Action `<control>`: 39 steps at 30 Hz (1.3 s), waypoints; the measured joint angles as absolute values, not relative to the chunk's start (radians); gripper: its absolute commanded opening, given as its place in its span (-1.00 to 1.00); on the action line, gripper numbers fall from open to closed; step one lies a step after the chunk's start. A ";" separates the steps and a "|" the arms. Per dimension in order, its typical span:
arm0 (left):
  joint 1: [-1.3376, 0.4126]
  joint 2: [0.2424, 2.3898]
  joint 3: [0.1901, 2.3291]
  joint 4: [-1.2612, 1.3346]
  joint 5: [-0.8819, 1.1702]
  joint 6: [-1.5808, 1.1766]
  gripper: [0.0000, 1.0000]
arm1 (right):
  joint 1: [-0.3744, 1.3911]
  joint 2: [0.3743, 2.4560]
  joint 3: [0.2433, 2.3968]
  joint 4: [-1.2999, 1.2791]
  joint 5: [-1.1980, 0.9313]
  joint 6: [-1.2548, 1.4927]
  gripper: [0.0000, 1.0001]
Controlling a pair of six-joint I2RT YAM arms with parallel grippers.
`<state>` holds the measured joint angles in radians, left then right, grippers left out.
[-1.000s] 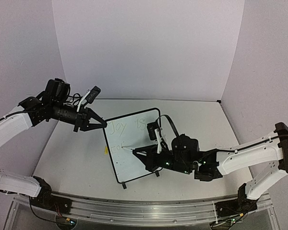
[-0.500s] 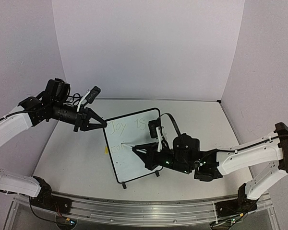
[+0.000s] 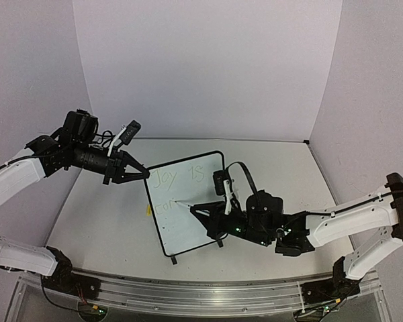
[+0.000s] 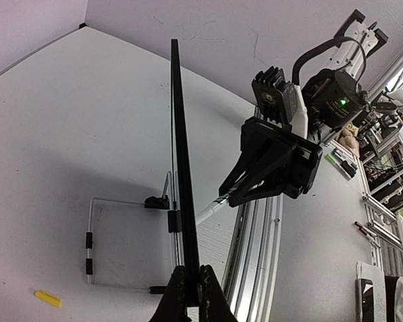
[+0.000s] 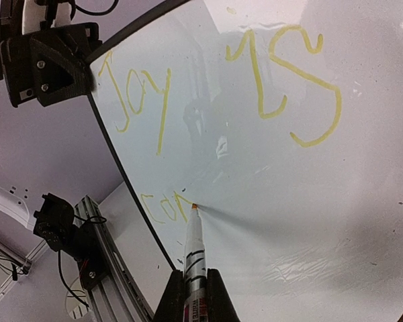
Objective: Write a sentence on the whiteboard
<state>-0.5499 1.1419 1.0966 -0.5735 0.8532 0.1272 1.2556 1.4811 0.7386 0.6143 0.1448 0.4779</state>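
Sentence (image 3: 164, 178) longer, marker (image 5: 195, 249) farther right

Soft, even overhead light with a faint lilac cast fills the top view, leaving only pale shadows on the desk (image 3: 107, 221); the wide lens bows the aluminium rail (image 3: 188, 287) along the near edge, and the yellow sentence (image 3: 164, 179) barely reads on the whiteboard (image 3: 185, 228). In the right wrist view the glossy whiteboard shows white glare at its upper right and a dim dark reflection near its middle, and the marker (image 5: 195, 248), close to the lens, is soft. The left wrist view is strongly bowed at its edges, with a broad soft shadow left of the whiteboard and washed-out brightness at far right.
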 measured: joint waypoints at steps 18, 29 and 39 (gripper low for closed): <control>-0.550 1.142 1.097 -0.573 0.853 0.127 -1.00 | 1.256 1.485 0.738 0.592 0.136 0.514 -1.00; -0.549 1.142 1.097 -0.573 0.853 0.127 -1.00 | 1.258 1.497 0.738 0.581 0.121 0.536 -1.00; -0.549 1.142 1.097 -0.574 0.854 0.127 -1.00 | 1.259 1.494 0.738 0.574 0.112 0.508 -1.00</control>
